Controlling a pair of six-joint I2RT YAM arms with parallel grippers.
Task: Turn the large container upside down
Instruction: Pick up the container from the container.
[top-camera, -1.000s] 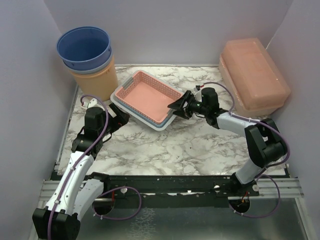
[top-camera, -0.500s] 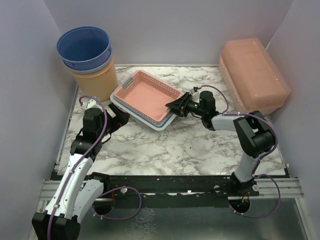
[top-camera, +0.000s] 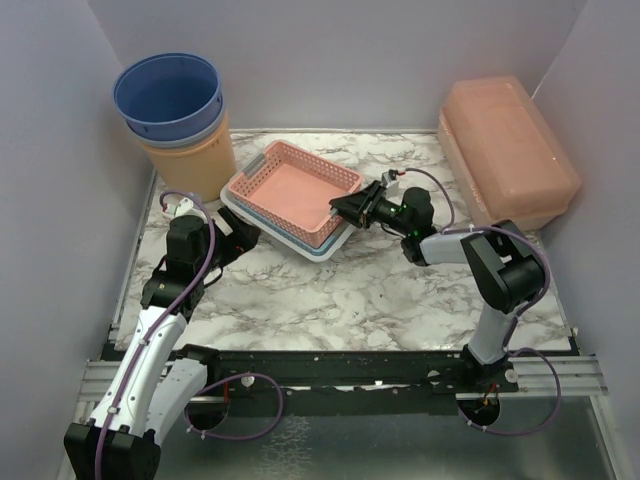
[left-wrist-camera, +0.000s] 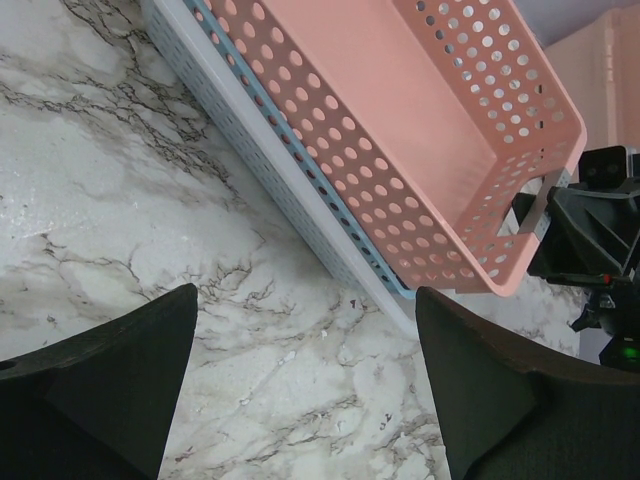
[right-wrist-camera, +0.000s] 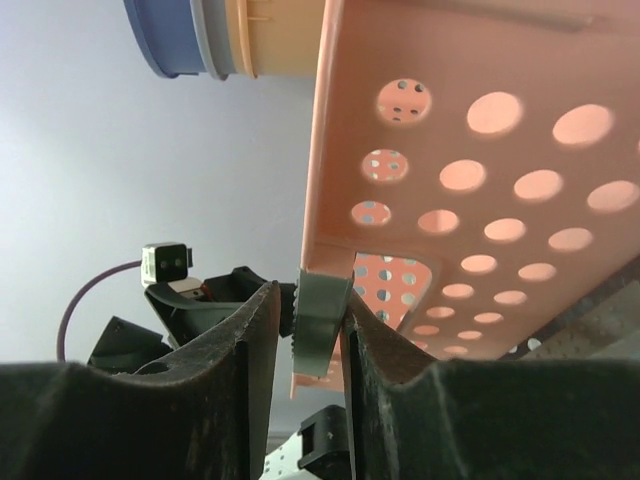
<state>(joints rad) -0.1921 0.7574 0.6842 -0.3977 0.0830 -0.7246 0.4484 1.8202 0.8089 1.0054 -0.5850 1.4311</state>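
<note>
Two end effectors: our right end effector (top-camera: 341, 208) is pinched almost closed on the grey tab (right-wrist-camera: 318, 322) at the right-hand end of the pink basket (top-camera: 295, 190). Our left end effector (left-wrist-camera: 305, 300) is spread wide with nothing between its fingers, hanging over the bench (top-camera: 380, 290) just off the pink basket's left corner.
Just changed: over the last second the right arm has folded its elbow in and closed its end effector at the pink basket's rim, where it now grips. The left arm has hardly shifted.
Meaning for the task: we judge this a detour. The grip is on the wrong thing, and the turning-over has not begun.
Large container (top-camera: 510, 145): well to the right of the pink basket, at the back against the right wall (top-camera: 600, 120), touched by neither arm. We cannot tell for certain which face is uppermost.
Around: the pink basket sits in paler trays (left-wrist-camera: 230, 130), its right-hand end lifted up out of them. Behind it and to its left stands an orange bucket (top-camera: 190, 165) with blue buckets (top-camera: 170, 100) stacked in it.
In the way: the bench between the pink basket and the large container shows nothing on it, but the right arm would first have to let go. The wall hard by the container leaves, we think, little room to tip it — the reach looks awkward.
</note>
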